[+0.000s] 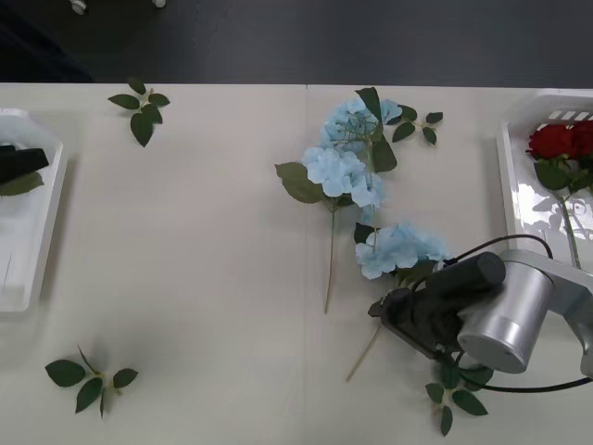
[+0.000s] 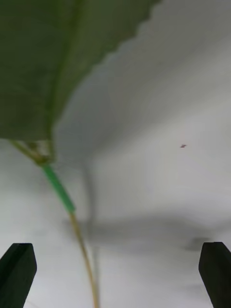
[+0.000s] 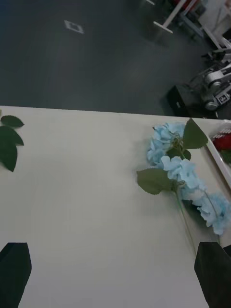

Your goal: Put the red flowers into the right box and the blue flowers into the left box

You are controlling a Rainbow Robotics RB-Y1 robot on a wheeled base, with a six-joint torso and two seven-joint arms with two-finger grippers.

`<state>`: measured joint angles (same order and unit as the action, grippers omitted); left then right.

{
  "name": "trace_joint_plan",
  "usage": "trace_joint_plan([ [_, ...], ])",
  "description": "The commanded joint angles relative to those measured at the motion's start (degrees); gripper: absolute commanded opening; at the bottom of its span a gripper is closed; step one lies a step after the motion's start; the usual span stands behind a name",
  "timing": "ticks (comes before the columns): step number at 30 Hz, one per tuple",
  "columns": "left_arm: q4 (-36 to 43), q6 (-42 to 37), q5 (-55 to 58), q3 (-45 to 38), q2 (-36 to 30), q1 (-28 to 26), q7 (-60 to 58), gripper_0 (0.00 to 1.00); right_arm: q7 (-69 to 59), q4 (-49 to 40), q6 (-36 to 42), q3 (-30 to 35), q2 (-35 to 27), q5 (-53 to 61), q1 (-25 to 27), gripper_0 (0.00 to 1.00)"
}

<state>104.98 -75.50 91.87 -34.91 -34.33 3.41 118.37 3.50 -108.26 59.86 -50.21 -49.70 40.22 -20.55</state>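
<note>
Right tool (image 1: 394,311) over blue flowers (image 1: 400,247)

Light is soft and even on the pale counter (image 1: 204,278), with weak shadows under leaves. In the right wrist view a big leaf (image 2: 53,62) above the black fingers (image 2: 17,272) is blurred, and a grey shadow band lies between them. The floor (image 3: 96,57) beyond is dim
</note>
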Motion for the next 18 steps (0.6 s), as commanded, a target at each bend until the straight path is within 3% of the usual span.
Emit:
trace_joint_plan([
  [1,1.72,-5.01,1.38,-3.32,4.62,0.37,11.36,1.0,-1.65,2.44,-0.18,-1.2,2.41,-1.11,-1.16,1.0],
  [18,1.81,-27.33,-7.67,-4.11,6.38,8.37,35.0,1.0,-0.51,4.99,-0.45,-1.64,3.2,-1.46,-1.51,1.0],
])
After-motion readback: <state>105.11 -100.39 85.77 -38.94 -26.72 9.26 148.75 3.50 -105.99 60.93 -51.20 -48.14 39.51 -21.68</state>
